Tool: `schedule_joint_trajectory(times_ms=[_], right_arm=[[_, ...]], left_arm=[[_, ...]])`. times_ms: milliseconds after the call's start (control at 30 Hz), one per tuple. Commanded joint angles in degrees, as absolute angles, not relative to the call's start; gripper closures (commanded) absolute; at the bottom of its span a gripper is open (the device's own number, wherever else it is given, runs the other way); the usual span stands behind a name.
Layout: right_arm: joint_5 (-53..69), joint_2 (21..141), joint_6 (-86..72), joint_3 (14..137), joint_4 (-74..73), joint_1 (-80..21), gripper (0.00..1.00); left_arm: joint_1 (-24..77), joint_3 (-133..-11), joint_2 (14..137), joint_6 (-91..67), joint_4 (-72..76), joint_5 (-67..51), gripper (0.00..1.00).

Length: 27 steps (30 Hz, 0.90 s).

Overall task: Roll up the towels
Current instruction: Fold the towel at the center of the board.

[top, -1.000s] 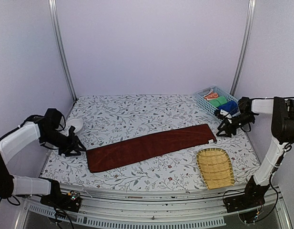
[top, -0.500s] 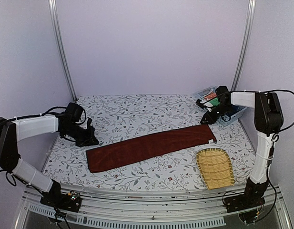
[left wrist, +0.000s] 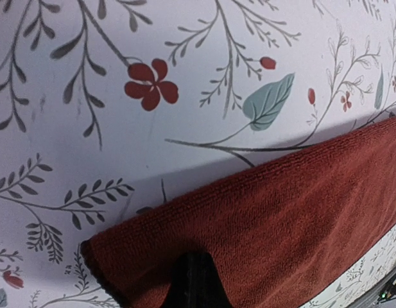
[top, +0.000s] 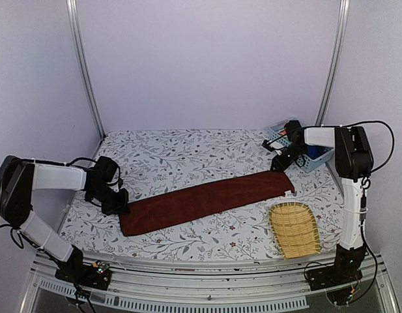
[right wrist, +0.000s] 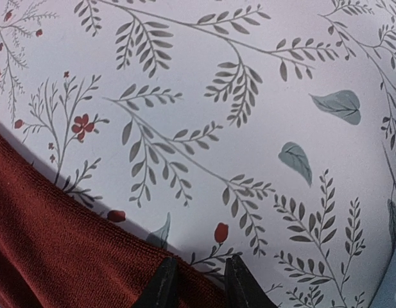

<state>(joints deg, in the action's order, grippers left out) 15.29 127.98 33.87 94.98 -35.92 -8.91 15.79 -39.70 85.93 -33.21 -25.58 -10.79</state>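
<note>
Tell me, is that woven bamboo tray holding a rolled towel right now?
No, the woven tray sits with nothing in it, while the reddish-brown towel lies flat and unrolled on the table beside it.

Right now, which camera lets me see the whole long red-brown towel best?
The top external view: the whole reddish-brown towel lies there as one long flat strip, both ends visible. The left wrist view shows only one end of it, under the left gripper. The right wrist view shows just the other end's edge.

Even, bright light; soft shadows (wrist views slightly blurred near edges).
</note>
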Motion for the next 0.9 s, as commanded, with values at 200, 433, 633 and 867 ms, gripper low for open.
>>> schedule_joint_trajectory(times_ms=[200, 433, 633, 867], right_arm=[[7.12, 137.41, 31.36, 103.27, -33.91, -10.31, 0.74], [8.72, 140.52, 30.73, 110.54, -34.2, -10.93, 0.75], [13.59, 140.75, 28.88, 115.49, -35.97, -11.86, 0.72], [13.7, 130.68, 25.15, 115.9, -36.61, -11.57, 0.58]], left_arm=[[14.04, -34.79, 87.52, -36.6, -24.56, -7.7, 1.0], [12.38, -32.26, 81.55, -39.55, -25.97, -6.62, 1.0], [12.87, -32.58, 76.24, -39.73, -24.38, -10.79, 1.0], [13.48, -37.51, 67.98, -36.8, -21.68, -12.21, 0.84]])
